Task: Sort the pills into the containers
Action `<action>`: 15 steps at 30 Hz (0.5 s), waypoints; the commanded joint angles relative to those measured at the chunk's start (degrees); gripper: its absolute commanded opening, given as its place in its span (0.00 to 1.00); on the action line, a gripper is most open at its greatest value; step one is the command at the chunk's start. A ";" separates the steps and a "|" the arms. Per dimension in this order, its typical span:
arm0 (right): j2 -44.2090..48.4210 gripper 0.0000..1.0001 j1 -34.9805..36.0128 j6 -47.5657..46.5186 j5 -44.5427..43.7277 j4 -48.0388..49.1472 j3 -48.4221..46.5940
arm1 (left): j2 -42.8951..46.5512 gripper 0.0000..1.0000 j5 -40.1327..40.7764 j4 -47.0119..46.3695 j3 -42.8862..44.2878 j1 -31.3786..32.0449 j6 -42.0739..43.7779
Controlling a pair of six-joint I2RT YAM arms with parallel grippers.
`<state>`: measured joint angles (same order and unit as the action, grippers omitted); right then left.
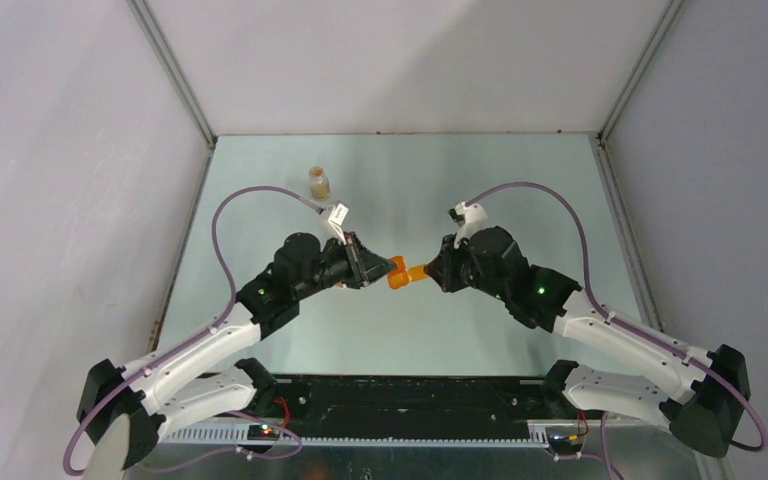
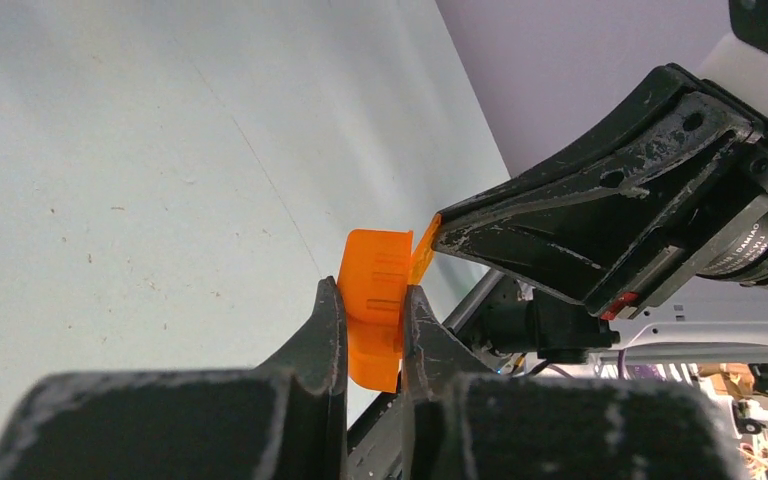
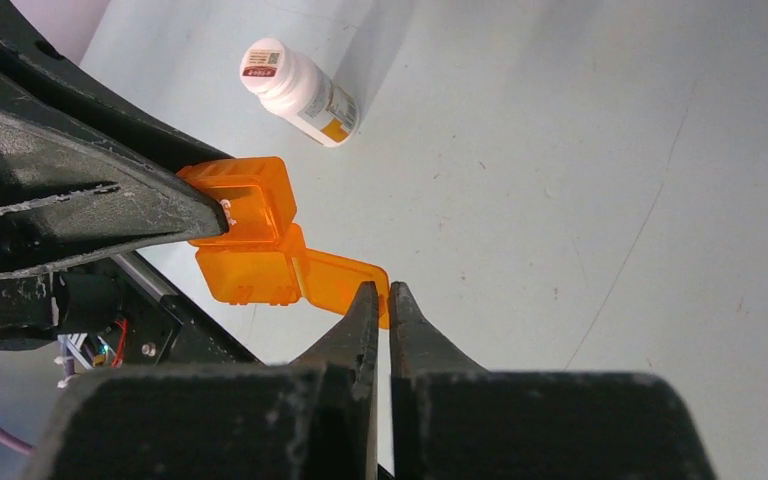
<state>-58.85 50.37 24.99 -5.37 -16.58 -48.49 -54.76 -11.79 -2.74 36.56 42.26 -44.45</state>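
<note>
Two grippers meet above the middle of the table (image 1: 520, 180), a pill bottle (image 1: 319, 183) standing well apart toward its far left corner. Our left gripper (image 2: 372, 300) is clenched on the body of the orange pill box (image 1: 398, 273). Our right gripper (image 3: 381, 295) is pinched tight on the edge of its lid flap (image 3: 345, 282). We judge compartment-opening is in hand; next, we swing the flap back without twisting the box loose.

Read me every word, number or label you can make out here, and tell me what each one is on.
"DAMIAO": on the right arm's black motor housing; the smaller print beside it is unreadable.
On the pill bottle, the cap sticker and side label are too blurred to read.
On the orange pill box, no lettering is visible.
</note>
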 commanded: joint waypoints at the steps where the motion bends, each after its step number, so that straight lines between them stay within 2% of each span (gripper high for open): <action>1: 0.33 0.15 -0.46 0.78 0.67 1.49 -1.96 | 2.22 0.00 -0.37 -2.94 2.57 0.27 1.66; 2: 0.85 0.23 -0.67 0.90 1.20 1.64 -1.96 | 2.21 0.00 -0.45 -2.83 2.69 0.23 1.85; 3: 1.30 0.37 -0.82 1.06 1.57 1.75 -1.96 | 2.14 0.00 -0.43 -2.77 2.76 0.24 1.92; 5: 2.22 0.52 -1.65 0.92 3.81 3.00 -1.60 | 2.04 0.00 -0.54 -2.71 2.79 0.27 2.10; 6: 2.50 0.55 -2.57 0.79 7.64 3.81 -0.84 | 2.04 0.00 -0.66 -2.88 2.75 0.28 2.22; 8: 3.13 0.56 -4.38 0.92 12.75 6.16 0.65 | 1.88 0.00 -1.46 -3.43 2.73 0.25 2.34; 10: 3.24 0.54 -6.06 1.28 17.08 8.27 1.73 | 1.75 0.00 -1.94 -3.50 2.86 0.22 2.35; 12: 3.11 0.47 -7.05 1.34 20.32 10.19 2.56 | 1.81 0.00 -2.20 -3.54 2.86 0.22 2.42; 15: 2.68 0.43 -7.52 0.96 24.21 12.73 3.51 | 2.01 0.00 -2.57 -4.11 2.63 0.26 2.27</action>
<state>-56.40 43.53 26.11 9.78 -9.98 -46.19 -53.71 -12.86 -3.70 36.56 42.26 -43.46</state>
